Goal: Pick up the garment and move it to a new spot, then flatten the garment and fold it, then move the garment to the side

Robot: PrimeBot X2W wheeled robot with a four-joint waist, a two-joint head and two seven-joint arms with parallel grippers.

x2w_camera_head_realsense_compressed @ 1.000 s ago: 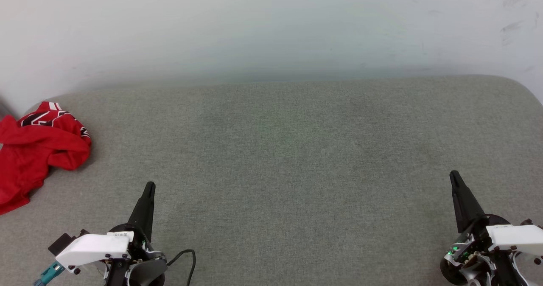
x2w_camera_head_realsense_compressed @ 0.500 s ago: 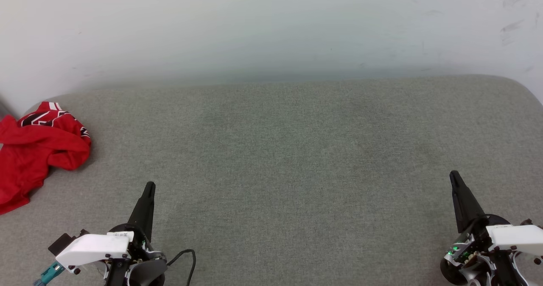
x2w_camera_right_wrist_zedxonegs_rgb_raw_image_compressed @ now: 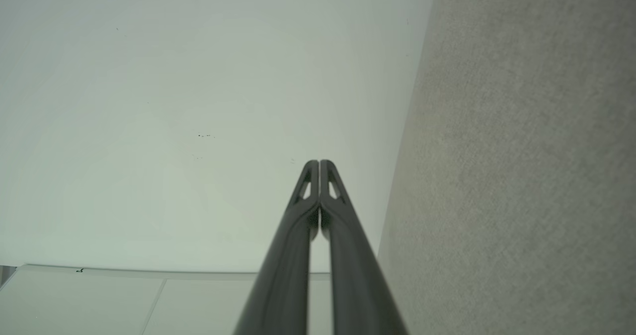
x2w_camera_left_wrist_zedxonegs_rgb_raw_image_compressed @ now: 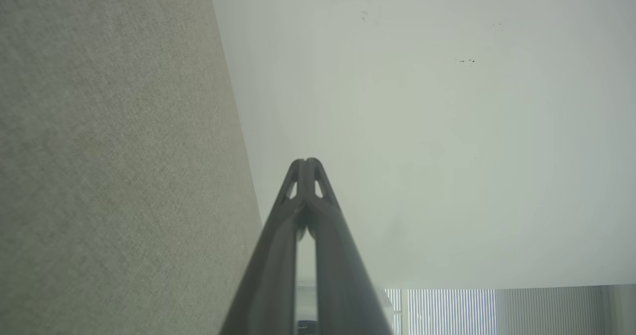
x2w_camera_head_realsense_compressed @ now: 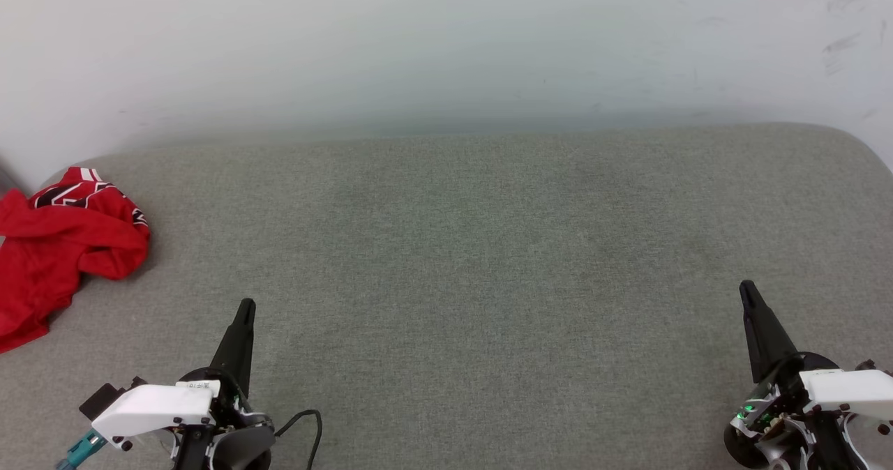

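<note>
My left hand (x2w_camera_head_realsense_compressed: pixel 245 309) was posed low at the near left of the grey upholstered surface (x2w_camera_head_realsense_compressed: pixel 474 247), clenched on nothing, fingers pointing toward the wall (x2w_camera_head_realsense_compressed: pixel 446 44). My right hand (x2w_camera_head_realsense_compressed: pixel 747 292) mirrored it at the near right, likewise clenched and empty. The garment (x2w_camera_head_realsense_compressed: pixel 66 247) lay crumpled at the left edge, well apart from both.

Our left gripper (x2w_camera_head_realsense_compressed: pixel 245 307) sits at the lower left of the head view. Its two dark fingers (x2w_camera_head_realsense_compressed: pixel 236 350) are pressed together into one spike that leans up and a little to the right. Behind it we see our white wrist housing (x2w_camera_head_realsense_compressed: pixel 150 406), a teal connector (x2w_camera_head_realsense_compressed: pixel 78 449) and a black cable (x2w_camera_head_realsense_compressed: pixel 310 421) looping out. Our right gripper (x2w_camera_head_realsense_compressed: pixel 745 289) sits at the lower right, closed as well, leaning up and a little to the left, with a green light (x2w_camera_head_realsense_compressed: pixel 746 408) at its wrist. In both wrist views our fingertips meet, with a thin slit lower down.
</note>
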